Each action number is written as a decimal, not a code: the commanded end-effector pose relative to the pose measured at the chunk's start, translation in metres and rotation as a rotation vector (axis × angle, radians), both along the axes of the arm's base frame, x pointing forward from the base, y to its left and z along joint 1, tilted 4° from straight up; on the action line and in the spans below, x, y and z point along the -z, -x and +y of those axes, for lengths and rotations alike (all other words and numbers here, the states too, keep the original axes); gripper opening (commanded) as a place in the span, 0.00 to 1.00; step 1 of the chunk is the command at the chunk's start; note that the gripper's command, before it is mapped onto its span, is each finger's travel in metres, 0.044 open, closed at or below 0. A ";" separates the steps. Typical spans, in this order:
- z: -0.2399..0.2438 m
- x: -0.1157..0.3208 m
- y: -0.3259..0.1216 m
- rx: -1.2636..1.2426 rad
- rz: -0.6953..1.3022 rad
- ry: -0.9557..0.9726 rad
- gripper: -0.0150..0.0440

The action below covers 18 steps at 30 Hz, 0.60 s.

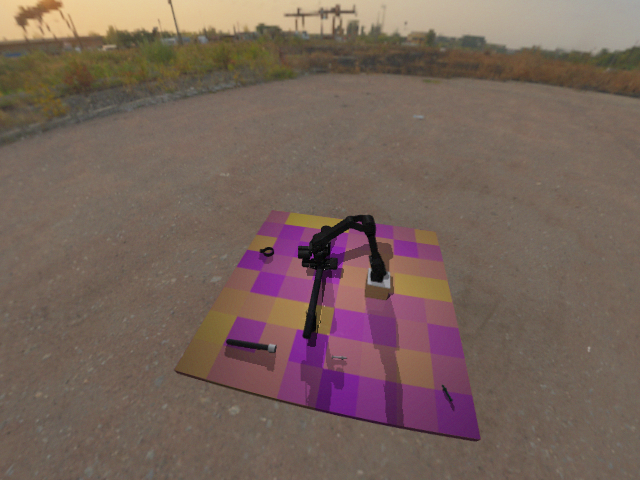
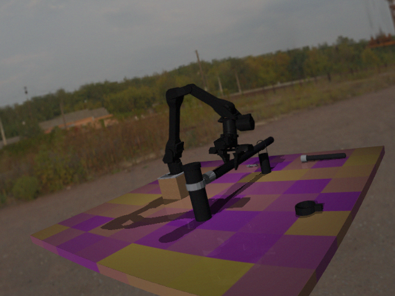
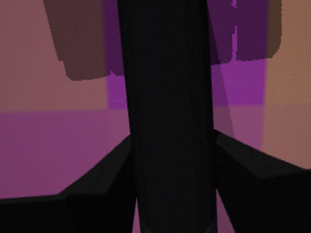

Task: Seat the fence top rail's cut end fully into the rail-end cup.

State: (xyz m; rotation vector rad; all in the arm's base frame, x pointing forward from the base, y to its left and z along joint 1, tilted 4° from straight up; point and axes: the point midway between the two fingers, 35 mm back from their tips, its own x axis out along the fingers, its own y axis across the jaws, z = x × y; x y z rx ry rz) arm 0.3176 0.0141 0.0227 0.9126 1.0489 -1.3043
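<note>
The dark top rail [image 1: 313, 304] [image 2: 223, 169] [image 3: 170, 73] slopes from the loop cap [image 2: 258, 142] on the small post [image 2: 265, 163] down toward the big post [image 2: 200, 205]. My gripper [image 2: 231, 164] [image 3: 169, 138] is shut on the rail, one finger on each side, nearer the big post. The grey end cup [image 2: 208, 177] hangs on the silver brace band [image 2: 195, 185], on the post's upper part below its black cap [image 2: 192, 166]. The rail's near end meets the cup; how deep it sits inside cannot be told. In the top view the arm hides the big post.
The arm stands on a wooden block [image 1: 377, 291] [image 2: 172, 188] beside the rail. A black bar with a white end [image 1: 248, 344] [image 2: 326, 156], a black ring clamp [image 1: 262, 251] [image 2: 303, 208], a small silver bolt [image 1: 339, 357] [image 2: 252, 165] and a small dark piece [image 1: 447, 394] lie around.
</note>
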 end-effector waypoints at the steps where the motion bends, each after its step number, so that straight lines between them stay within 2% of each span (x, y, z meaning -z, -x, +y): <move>1: -0.003 -0.005 -0.006 0.002 -0.012 0.006 0.25; 18: -0.019 -0.003 -0.005 -0.003 -0.001 0.001 0.25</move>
